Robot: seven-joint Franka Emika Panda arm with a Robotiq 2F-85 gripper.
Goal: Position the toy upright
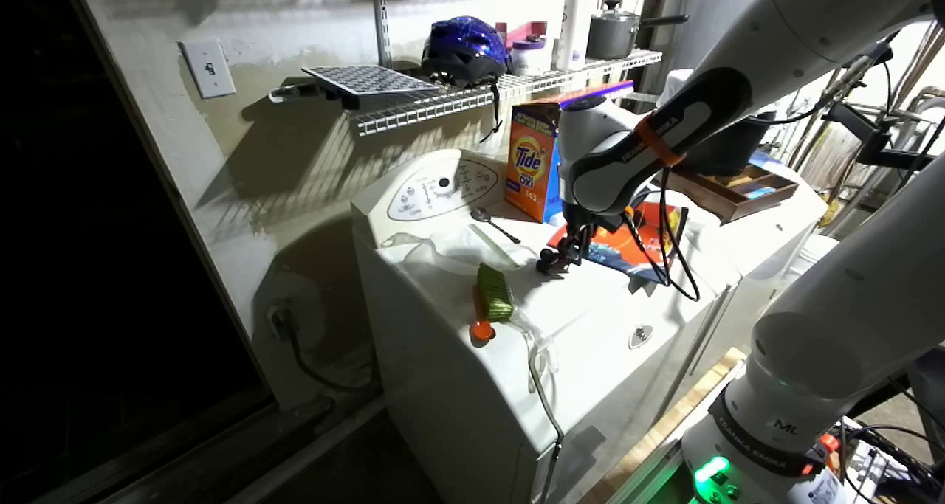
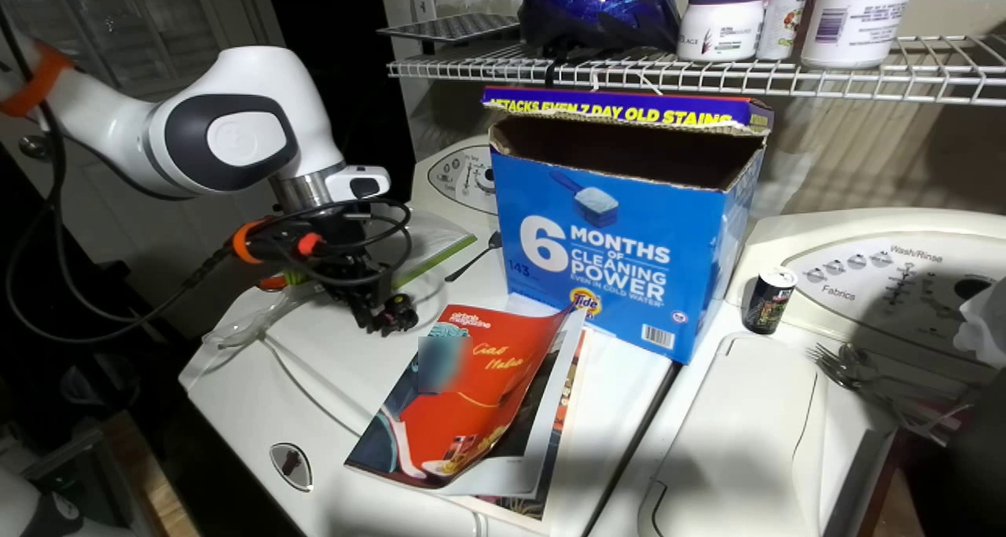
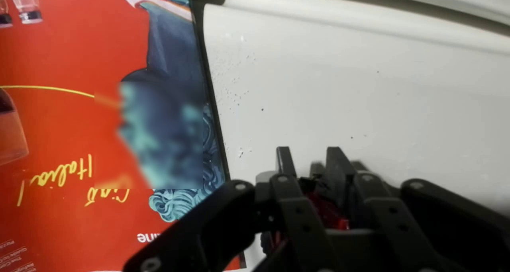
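Note:
A small red toy with black wheels is between the fingers of my gripper (image 3: 308,160). In the wrist view its red part (image 3: 328,212) shows low between the pads, partly hidden by the fingers. The toy's dark wheels show in both exterior views (image 1: 548,260) (image 2: 399,313). The gripper (image 1: 576,249) (image 2: 377,317) points down and is partly open around the toy, close over the white appliance top (image 1: 583,305). Whether the toy touches that top I cannot tell. A green bristly thing (image 1: 495,295) lies apart from the gripper, against an orange round-ended piece (image 1: 483,331).
A tall orange and blue box (image 1: 531,166) (image 2: 613,246) stands behind the gripper. A red magazine (image 2: 487,372) (image 3: 59,124) lies beside it. A dark spoon (image 1: 496,223) and a clear plastic bag (image 1: 458,252) lie nearby. A wire shelf (image 1: 435,105) hangs above. A small can (image 2: 769,301) stands beyond the box.

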